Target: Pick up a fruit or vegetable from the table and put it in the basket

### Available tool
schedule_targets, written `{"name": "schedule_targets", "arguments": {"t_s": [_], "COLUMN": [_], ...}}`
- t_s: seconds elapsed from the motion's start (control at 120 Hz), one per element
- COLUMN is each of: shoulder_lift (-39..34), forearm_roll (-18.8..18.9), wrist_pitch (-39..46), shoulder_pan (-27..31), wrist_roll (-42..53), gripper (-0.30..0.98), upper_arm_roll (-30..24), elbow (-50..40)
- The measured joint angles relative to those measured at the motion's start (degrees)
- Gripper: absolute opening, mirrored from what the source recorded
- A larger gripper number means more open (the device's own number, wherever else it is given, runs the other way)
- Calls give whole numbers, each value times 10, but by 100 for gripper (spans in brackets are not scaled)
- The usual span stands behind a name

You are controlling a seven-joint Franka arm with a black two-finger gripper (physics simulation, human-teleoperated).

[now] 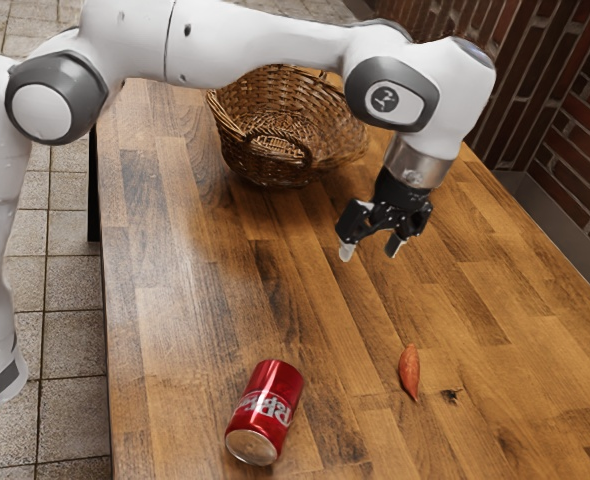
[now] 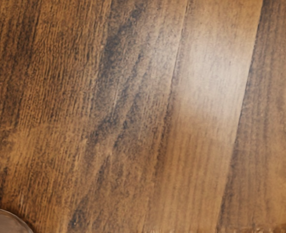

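My gripper (image 1: 370, 249) hangs above the table with its two fingers spread and nothing visible between them. Lower in the exterior view, a small reddish-orange vegetable (image 1: 409, 374), pointed at its end, lies on the wooden tabletop, apart from the gripper. The brown wicker basket (image 1: 250, 158) stands upright beyond the gripper, toward the exterior view's upper left, partly behind the arm. I can see no food in its visible part.
A red soda can (image 1: 265, 411) lies on its side near the exterior view's bottom. Bare wood (image 2: 133, 116) lies under my hand in the wrist view, with a rounded greyish edge (image 2: 5, 223) in one corner. A brick wall (image 1: 565, 120) rises beyond the table.
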Motion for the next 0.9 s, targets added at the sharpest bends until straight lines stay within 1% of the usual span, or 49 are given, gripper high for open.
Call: {"name": "schedule_targets", "arguments": {"t_s": [0.108, 0.25, 0.442, 0.6, 0.9], "shoulder_lift": [21, 38, 44, 42, 103], "forearm_roll": [33, 50, 52, 51, 52], "wrist_pitch": [24, 58, 97, 121, 184], "shoulder_pan": [-15, -17, -14, -14, -16], "wrist_roll": [23, 61, 194, 281, 396], "gripper": [69, 68, 69, 69, 69], "upper_arm_roll": [-13, -30, -15, -13, -19], "elbow": [0, 0, -3, -10, -3]}}
